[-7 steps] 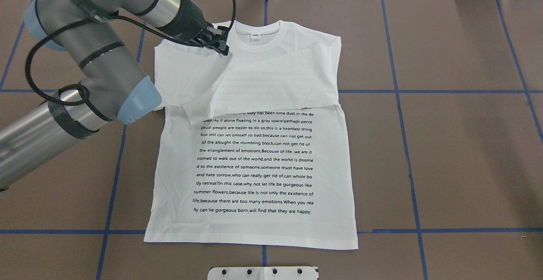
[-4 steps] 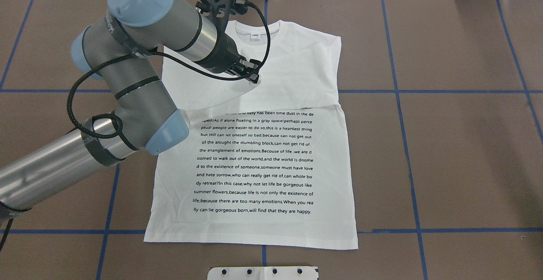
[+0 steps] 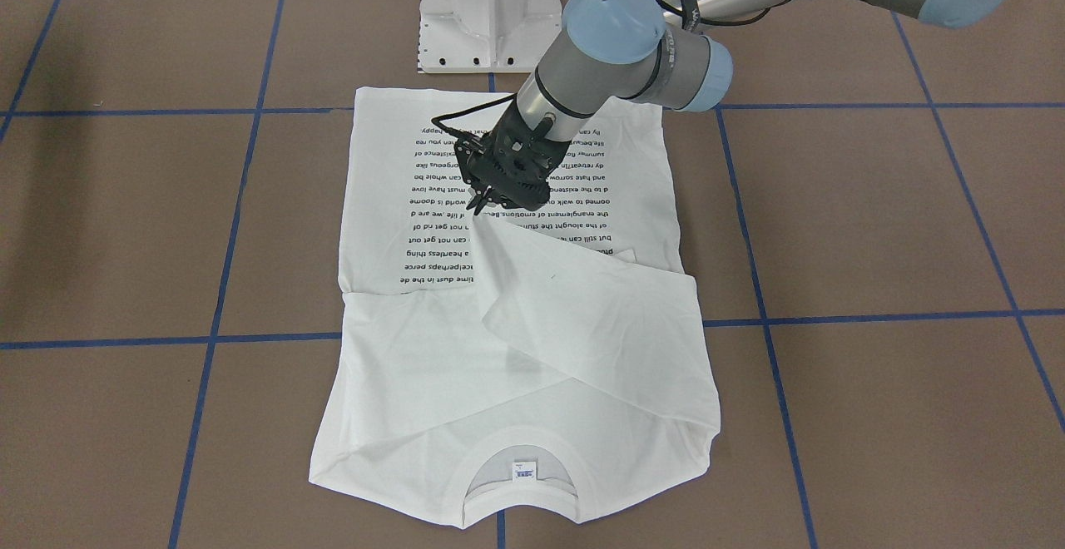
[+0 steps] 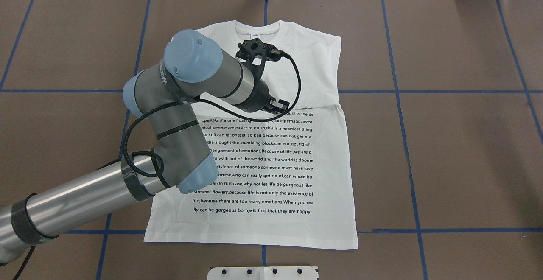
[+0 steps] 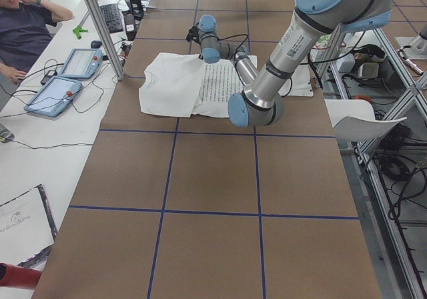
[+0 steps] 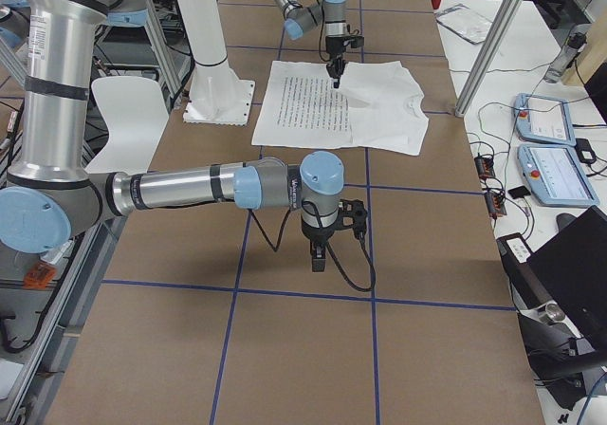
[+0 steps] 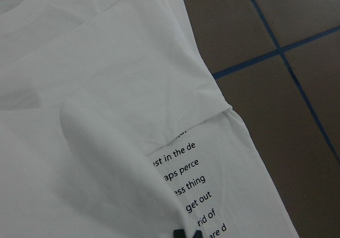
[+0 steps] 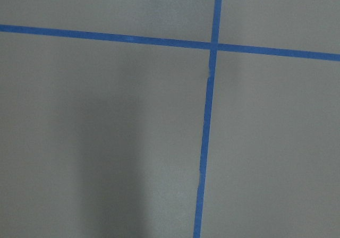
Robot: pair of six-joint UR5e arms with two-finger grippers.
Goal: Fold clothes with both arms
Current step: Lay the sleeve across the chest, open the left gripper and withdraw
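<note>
The white T-shirt [image 4: 263, 174] lies flat on the brown table with its black text up and its collar [image 4: 256, 32] on the far side. My left gripper [image 4: 281, 108] hangs over the top lines of text, shut on a flap of the shirt's left sleeve side. In the front view the flap [image 3: 582, 299] rises in a diagonal sheet to the left gripper [image 3: 484, 208]. The left wrist view shows that fold [image 7: 117, 158] over the text. My right gripper [image 6: 318, 259] hovers over bare table far from the shirt; whether it is open or shut I cannot tell.
The white pedestal base [image 3: 491, 8] stands at the shirt's hem end. Blue tape lines [image 4: 398, 91] grid the table. A person sits by tablets [image 5: 67, 79] on the side desk. An aluminium post [image 6: 503, 36] stands at the table's edge.
My left gripper has travelled from beside the collar toward the right and the hem, dragging the sleeve-side flap diagonally across the chest onto the text.
</note>
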